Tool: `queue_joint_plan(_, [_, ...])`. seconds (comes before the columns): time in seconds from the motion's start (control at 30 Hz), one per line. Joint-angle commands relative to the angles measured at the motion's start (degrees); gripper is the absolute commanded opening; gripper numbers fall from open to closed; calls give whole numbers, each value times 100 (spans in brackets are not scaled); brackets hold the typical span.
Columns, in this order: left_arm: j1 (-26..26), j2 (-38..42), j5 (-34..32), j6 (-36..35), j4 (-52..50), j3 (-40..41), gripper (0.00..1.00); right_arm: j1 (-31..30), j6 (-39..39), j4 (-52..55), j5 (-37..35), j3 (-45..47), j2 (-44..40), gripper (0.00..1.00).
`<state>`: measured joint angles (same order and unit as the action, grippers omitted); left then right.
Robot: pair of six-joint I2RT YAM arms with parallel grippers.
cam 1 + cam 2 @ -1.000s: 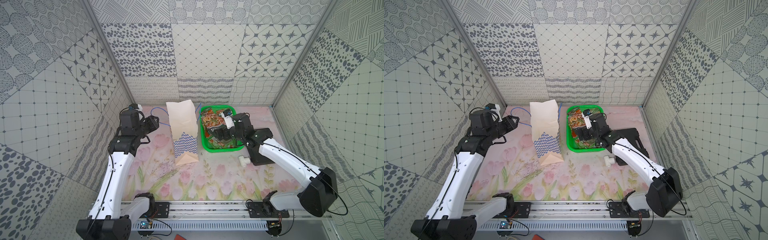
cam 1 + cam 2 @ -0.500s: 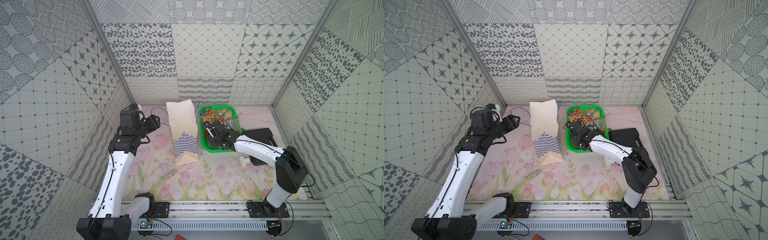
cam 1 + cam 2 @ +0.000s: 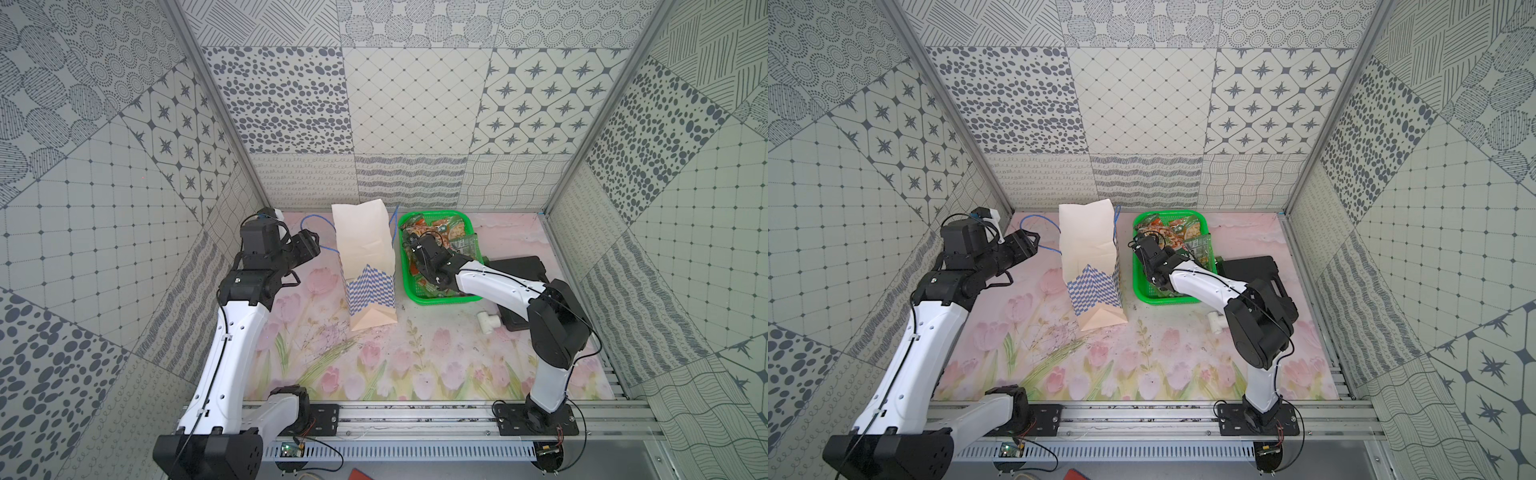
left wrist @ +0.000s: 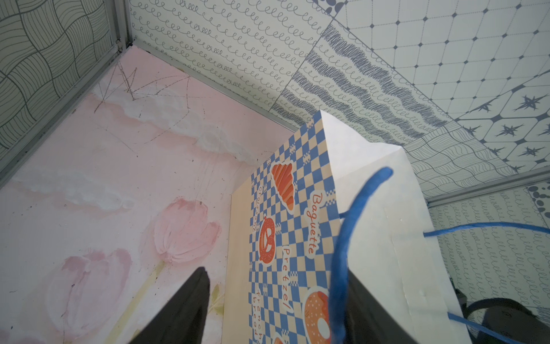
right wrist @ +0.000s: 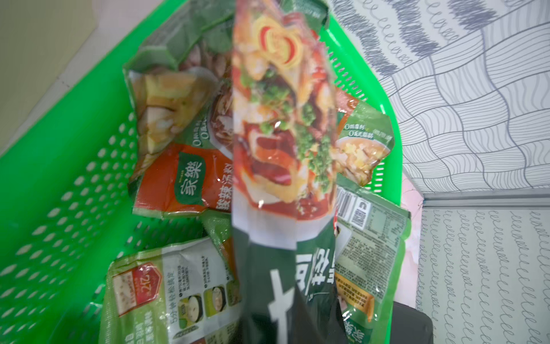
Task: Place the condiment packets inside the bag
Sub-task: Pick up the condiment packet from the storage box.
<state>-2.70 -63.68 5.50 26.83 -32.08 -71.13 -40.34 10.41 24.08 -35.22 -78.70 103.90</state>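
Right wrist view alone shows right hand (image 5: 285,321) clamping the dark-banded packet (image 5: 282,134); left hand (image 4: 276,277) gapes.

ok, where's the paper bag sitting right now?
In both top views the bag stands upright mid-table near the back wall, between the left gripper and the green basket, close beside the basket.

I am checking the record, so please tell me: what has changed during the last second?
The right claw shifted inside the green basket toward the bag and shut on the large black-banded packet. The left claw, open beside the bag, and the bag itself stayed put.
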Motion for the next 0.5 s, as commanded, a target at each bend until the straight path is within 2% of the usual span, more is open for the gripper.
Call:
queue_joint_plan(0.0, [2,59,-70,-135,15,-76,69,197,-599,-325,446,33,-804,0])
queue_joint_plan(0.23, [-3,75,-33,-134,34,-67,69,630,-1512,53,1338,-122,-1819,0])
queue_joint_plan(0.47, [-6,76,-27,-143,57,-45,69,808,-2600,769,1859,-998,-2495,0])
